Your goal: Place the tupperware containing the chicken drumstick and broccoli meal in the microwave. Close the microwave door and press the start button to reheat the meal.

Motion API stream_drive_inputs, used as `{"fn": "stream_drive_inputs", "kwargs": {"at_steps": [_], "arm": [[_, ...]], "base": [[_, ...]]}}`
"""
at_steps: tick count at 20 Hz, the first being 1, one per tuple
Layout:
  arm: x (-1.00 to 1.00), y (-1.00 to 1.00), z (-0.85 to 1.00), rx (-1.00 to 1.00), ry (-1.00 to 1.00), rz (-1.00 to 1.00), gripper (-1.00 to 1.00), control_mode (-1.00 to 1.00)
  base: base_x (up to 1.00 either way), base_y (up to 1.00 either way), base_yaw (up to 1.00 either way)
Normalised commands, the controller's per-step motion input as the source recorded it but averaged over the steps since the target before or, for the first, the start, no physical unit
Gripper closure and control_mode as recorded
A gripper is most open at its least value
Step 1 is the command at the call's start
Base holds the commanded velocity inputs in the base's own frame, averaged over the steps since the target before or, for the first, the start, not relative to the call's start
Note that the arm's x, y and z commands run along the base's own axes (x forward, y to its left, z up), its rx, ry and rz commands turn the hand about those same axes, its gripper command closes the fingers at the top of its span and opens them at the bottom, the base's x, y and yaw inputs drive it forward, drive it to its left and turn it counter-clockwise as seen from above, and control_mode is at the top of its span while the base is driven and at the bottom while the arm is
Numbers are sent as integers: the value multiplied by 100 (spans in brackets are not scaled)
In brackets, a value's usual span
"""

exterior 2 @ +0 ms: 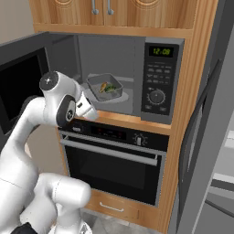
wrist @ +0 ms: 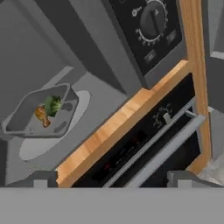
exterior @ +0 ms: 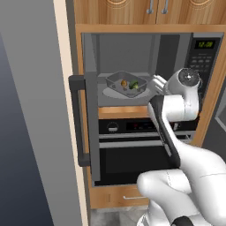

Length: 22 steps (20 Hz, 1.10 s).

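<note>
The tupperware (exterior: 126, 84) sat inside the microwave (exterior 2: 137, 82) on its turntable, holding the drumstick (wrist: 42, 116) and broccoli (wrist: 53, 105). The fingers (wrist: 40, 180) were spread and held nothing, just outside the microwave's opening. The bent arm stood before the microwave; swinging the door (exterior: 90, 106) shut could probably strike it.

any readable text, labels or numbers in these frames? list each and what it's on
"12:00" in green digits, roughly, slightly blurred: display at the top of the microwave control panel.
Keypad labels: too small to read.
Marks around the round dial: ticks, no legible numbers.
Oven panel display and knob marks: blurred, unreadable.
No brand names or signs visible.
</note>
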Motion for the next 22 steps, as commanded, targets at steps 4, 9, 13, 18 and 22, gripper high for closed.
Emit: {"fn": "stream_drive_inputs", "kwargs": {"at_steps": [4,9,13,18,22], "arm": [[-100,0,45,-46,-2,42,-100,-100],[-94,4,32,-43,-6,35,-100,-100],[-62,28,40,-50,0,25,-100,-100],[-53,43,40,-53,0,20,-100,-100],[-52,56,13,-48,-9,10,-100,-100]], "base": [[0,0,0],[0,0,0],[0,0,0],[0,0,0],[0,0,0]]}}
